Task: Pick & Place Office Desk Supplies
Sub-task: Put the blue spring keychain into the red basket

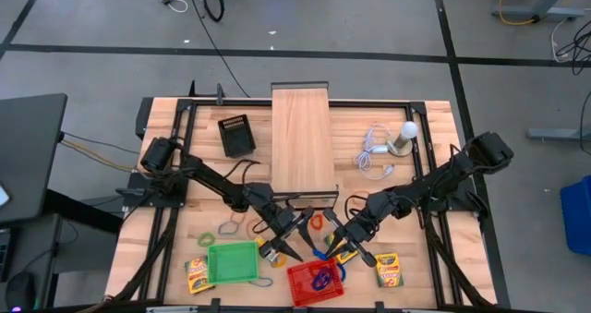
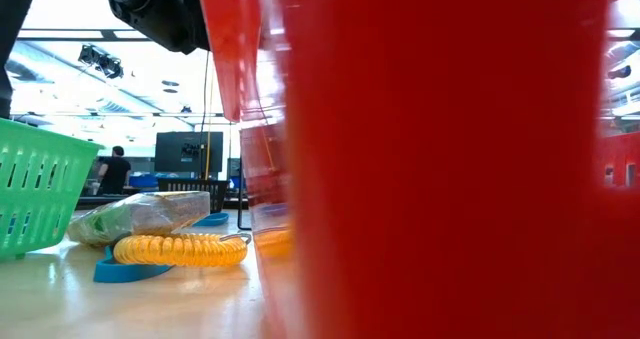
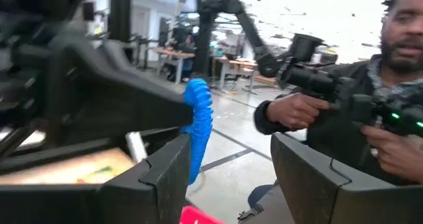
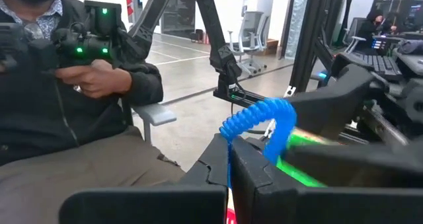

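Note:
My right gripper (image 1: 354, 246) (image 4: 229, 152) is shut on a blue coiled loop (image 4: 259, 118) (image 3: 198, 121), held in the air above the red basket (image 1: 305, 283). My left gripper (image 1: 286, 246) (image 3: 228, 164) faces it, open. One of its fingers (image 3: 165, 174) stands right beside the loop; whether it touches, I cannot tell. The green basket (image 1: 233, 262) sits left of the red one. Crayon boxes (image 1: 197, 274) (image 1: 390, 269) lie flat at either side. A yellow coiled loop (image 2: 180, 249) and a flat blue loop (image 2: 125, 271) lie on the table. My right gripper pinches one end of the blue coiled loop (image 4: 232, 133) between its two shut fingers, which point about level. The loop arches up from the fingertips and curls back down, clear of the table.
A long pale wooden box (image 1: 303, 138) lies at the table's far middle, with a black item (image 1: 236, 136) to its left and a white bulb with a cable (image 1: 397, 139) to its right. More loops (image 1: 226, 228) lie about. A person (image 4: 73, 98) with hand controllers sits beyond the table.

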